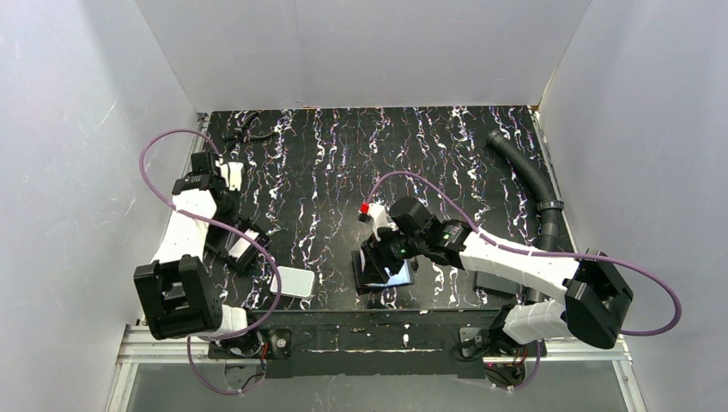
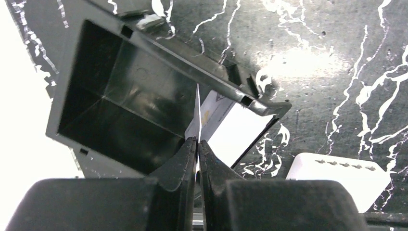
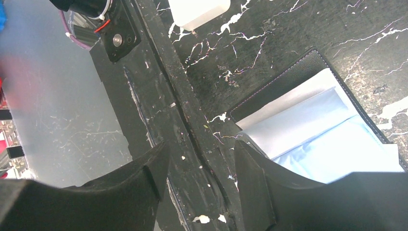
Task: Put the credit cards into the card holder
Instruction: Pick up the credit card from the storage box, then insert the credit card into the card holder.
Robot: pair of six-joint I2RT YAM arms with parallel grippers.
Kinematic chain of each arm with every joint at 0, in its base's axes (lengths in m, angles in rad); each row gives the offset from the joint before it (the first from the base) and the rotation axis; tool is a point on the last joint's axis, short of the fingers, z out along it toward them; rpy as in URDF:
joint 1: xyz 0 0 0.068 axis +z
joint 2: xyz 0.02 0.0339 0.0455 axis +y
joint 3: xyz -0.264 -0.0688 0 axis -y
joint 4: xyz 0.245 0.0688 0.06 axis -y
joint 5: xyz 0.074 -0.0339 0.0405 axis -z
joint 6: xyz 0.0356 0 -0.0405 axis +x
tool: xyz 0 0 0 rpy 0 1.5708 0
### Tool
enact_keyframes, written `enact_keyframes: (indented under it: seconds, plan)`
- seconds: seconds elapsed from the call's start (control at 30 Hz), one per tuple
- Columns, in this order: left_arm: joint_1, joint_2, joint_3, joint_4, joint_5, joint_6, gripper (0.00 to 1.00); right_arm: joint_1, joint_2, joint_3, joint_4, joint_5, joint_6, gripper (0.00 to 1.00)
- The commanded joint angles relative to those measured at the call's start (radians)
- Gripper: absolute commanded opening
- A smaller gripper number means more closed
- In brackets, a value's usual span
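one credit card (image 2: 197, 113) stands on edge, clamped between my left jaws, at the open black box (image 2: 110, 96) near the left edge of the surface (image 1: 326, 172). a second card (image 2: 235, 132) shows within the box's rim. the card holder (image 3: 317, 125) lies open at the middle of the near edge, pockets up. my right jaws stand apart over its corner. a white slab (image 1: 294, 281) sits between box and holder.
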Motion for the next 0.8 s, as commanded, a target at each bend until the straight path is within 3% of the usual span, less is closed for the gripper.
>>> enact_keyframes:
  seconds: [0.0, 0.23, 0.4, 0.5, 0.67, 0.77]
  plan:
    - [-0.012, -0.080, 0.026, -0.042, -0.103, -0.026, 0.04, -0.005, 0.008, 0.027, 0.021, -0.001, 0.009, 0.60]
    - [-0.016, -0.167, 0.220, -0.180, -0.105, -0.214, 0.00, -0.087, 0.025, 0.030, 0.001, -0.014, 0.058, 0.61]
    - [-0.032, -0.312, 0.314, -0.158, 0.151, -0.447, 0.00, -0.227, -0.014, 0.001, -0.071, -0.037, 0.036, 0.69]
    - [-0.120, -0.420, 0.152, 0.094, 0.435, -0.700, 0.00, -0.239, -0.077, -0.004, -0.135, 0.031, 0.020, 0.73]
    - [-0.473, -0.505, -0.124, 0.501, 0.426, -1.032, 0.00, -0.271, -0.176, -0.035, -0.163, -0.025, 0.072, 0.74]
    - [-0.601, -0.519, -0.276, 0.737, 0.413, -1.168, 0.00, -0.339, -0.241, -0.135, -0.005, -0.220, 0.175, 0.68]
